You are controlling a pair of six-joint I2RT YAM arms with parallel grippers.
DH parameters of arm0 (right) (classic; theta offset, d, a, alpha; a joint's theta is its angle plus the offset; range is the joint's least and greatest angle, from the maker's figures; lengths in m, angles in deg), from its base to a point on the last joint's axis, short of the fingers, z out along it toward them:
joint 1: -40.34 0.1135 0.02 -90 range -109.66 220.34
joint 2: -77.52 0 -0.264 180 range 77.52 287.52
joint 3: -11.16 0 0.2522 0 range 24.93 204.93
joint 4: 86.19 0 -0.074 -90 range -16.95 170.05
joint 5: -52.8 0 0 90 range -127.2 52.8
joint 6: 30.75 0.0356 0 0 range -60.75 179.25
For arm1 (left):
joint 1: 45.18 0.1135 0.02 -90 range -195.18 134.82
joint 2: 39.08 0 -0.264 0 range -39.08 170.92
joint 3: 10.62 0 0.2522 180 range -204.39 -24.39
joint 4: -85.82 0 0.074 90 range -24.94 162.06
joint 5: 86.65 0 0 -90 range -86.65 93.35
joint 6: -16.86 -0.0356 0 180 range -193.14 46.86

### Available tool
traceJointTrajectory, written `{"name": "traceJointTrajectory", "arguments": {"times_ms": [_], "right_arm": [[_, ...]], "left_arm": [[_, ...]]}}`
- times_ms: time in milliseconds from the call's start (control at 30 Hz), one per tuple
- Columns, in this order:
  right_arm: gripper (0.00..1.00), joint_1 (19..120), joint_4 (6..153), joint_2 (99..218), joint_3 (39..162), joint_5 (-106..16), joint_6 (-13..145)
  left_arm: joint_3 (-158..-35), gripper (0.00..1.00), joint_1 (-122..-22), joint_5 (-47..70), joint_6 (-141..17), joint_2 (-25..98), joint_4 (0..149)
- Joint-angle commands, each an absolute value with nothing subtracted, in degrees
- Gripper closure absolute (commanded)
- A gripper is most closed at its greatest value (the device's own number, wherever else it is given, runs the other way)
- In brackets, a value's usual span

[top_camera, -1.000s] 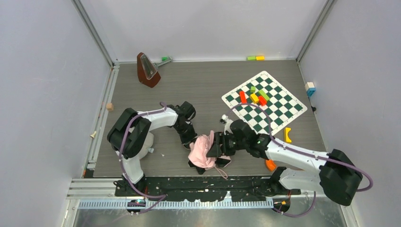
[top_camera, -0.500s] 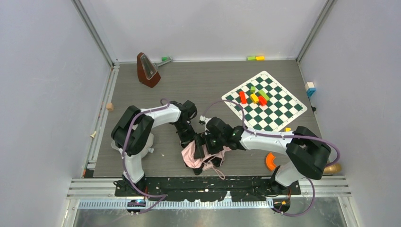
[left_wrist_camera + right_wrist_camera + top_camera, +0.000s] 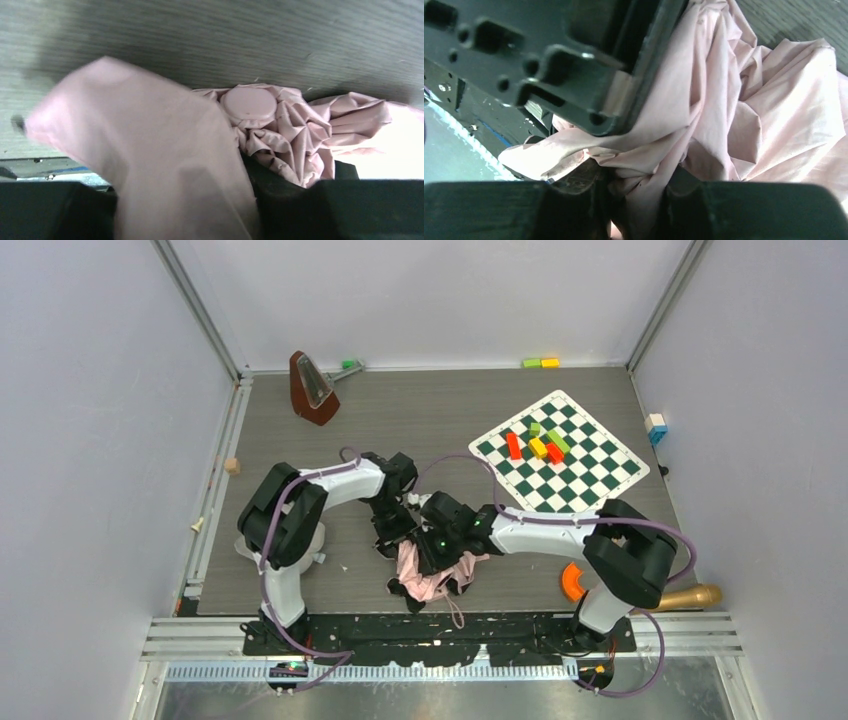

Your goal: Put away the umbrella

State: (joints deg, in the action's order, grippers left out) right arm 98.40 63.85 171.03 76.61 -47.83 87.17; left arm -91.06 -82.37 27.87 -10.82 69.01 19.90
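While both arms bend inward over the umbrella (image 3: pixel 418 575), right jaws pinch its fabric (left jaws: unclear)

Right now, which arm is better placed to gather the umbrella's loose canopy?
Right, probably. The right gripper has folds of the umbrella bunched between its fingers. The left gripper only has a loose flap draped across it; its hold is unclear.

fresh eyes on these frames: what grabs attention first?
The crumpled pink umbrella lies near the front edge of the table, with the left gripper and right gripper crowded over it from either side. Next comes the green-and-white chessboard at the right rear, carrying a few coloured blocks, and the brown metronome at the left rear.
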Motion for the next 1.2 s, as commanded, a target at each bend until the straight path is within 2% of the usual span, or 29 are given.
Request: {"name": "traceJointTrajectory", "arguments": {"times_ms": [0,67,233,333,400,567,633,800,1167], "right_arm": [[0.80,97.1,63.9,173.9,69.4,-43.0,83.8],[0.90,95.3,66.5,172.4,67.2,-46.6,84.0],[0.95,91.1,68.1,172.6,64.7,-52.5,81.8],[0.95,88.4,68.0,174.8,64.5,-56.9,80.0],[0.95,86.8,68.0,176.3,64.6,-59.6,78.9],[0.95,84.5,67.1,178.2,66.1,-64.0,77.1],[0.95,84.1,66.2,178.6,67.2,-64.8,76.3],[0.95,83.7,64.5,179.7,69.6,-66.0,74.9],[0.95,83.4,64.2,180.3,71.4,-69.2,73.9]], "left_arm": [[-90.1,0.52,-83.6,27.0,-13.3,64.3,20.8],[-88.9,0.40,-83.0,26.6,-15.0,61.0,21.0],[-86.2,0.18,-81.5,26.7,-20.0,54.6,21.1],[-86.3,0.09,-81.3,25.3,-24.0,51.1,21.1],[-86.3,0.08,-81.2,23.9,-26.0,48.5,18.8],[-82.1,0.10,-81.3,26.0,-29.1,39.8,24.3],[-79.7,0.02,-81.5,25.9,-30.3,35.8,26.9],[-73.7,0.01,-84.9,22.7,-32.9,29.2,34.3],[-63.2,0.08,-87.9,12.8,-26.1,32.8,54.8]]}}
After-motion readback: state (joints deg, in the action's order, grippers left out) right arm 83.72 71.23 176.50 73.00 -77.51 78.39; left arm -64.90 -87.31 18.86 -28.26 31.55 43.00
